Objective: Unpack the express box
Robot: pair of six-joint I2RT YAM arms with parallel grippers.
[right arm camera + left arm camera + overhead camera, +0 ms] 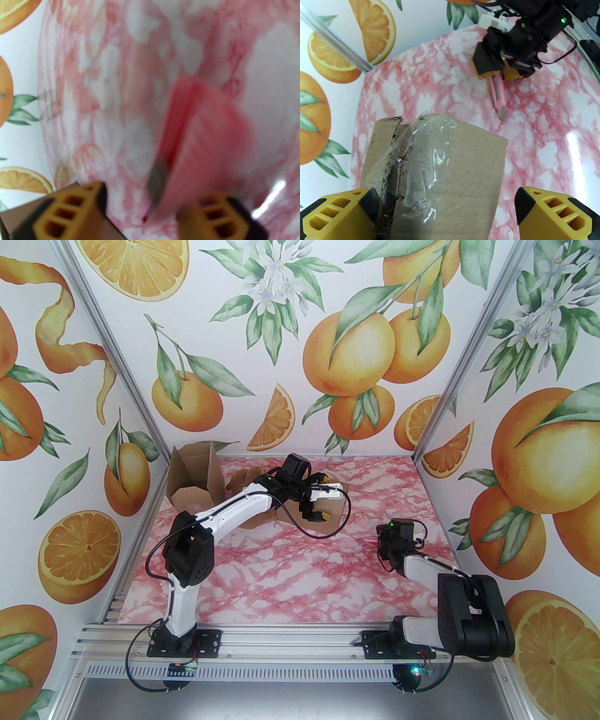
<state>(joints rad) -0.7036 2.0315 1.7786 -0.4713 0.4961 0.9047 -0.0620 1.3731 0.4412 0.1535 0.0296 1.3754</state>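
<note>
Box [452,168] flap torn, taped — tabletop [534,152] open beyond

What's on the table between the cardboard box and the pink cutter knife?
Nothing. In the left wrist view, just bare pink marbled table lies between the taped cardboard box and the pink utility knife.

Bright, even light; right wrist view motion-blurred; glare on table [576,150].

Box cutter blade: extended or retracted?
Extended: the pink box cutter shows a grey blade sticking out past its body, left wrist view.
</note>
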